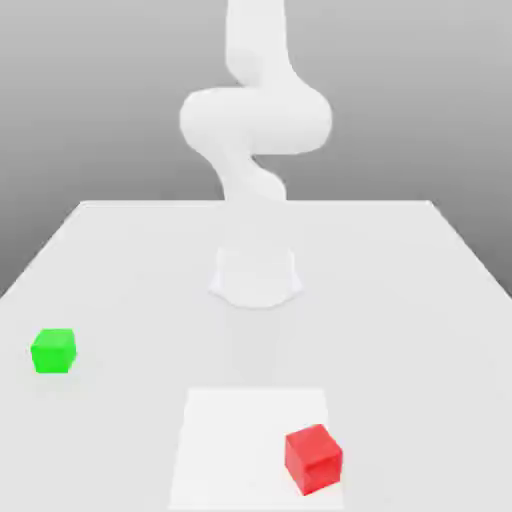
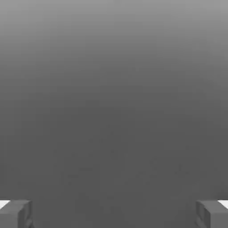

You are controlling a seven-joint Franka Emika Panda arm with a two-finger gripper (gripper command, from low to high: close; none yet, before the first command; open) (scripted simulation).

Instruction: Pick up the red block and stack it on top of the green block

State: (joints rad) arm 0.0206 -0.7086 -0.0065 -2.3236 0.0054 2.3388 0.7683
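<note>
Red block: you will find the red block point(image 1: 313, 458) low in the exterior view, at about five o'clock from the middle of the surface point(image 1: 420, 300). It sits flat on a lighter square patch point(image 1: 235, 440), toward that patch's corner on the exterior view's right, with one edge turned slightly toward you.

Green block: the green block point(image 1: 53, 351) rests at about eight o'clock from the middle of the surface, close to the edge on the exterior view's left. It stands flat and square.

Spacing: the two blocks are well apart. From the red block, the green one lies at about ten o'clock. Nothing touches either of them.

Arm: the white arm point(image 1: 255, 115) rises at twelve o'clock, its base point(image 1: 255, 275) planted near the middle of the surface, its upper links curling above.

End effector: in the hand view your end effector point(image 2: 114, 213) has its two grey fingers point(image 2: 15, 213) far apart, one at each lower corner, with nothing between them but plain grey background. It holds nothing.

Surface: pale, smooth and flat, with the blocks and the arm base as the things on it.
</note>
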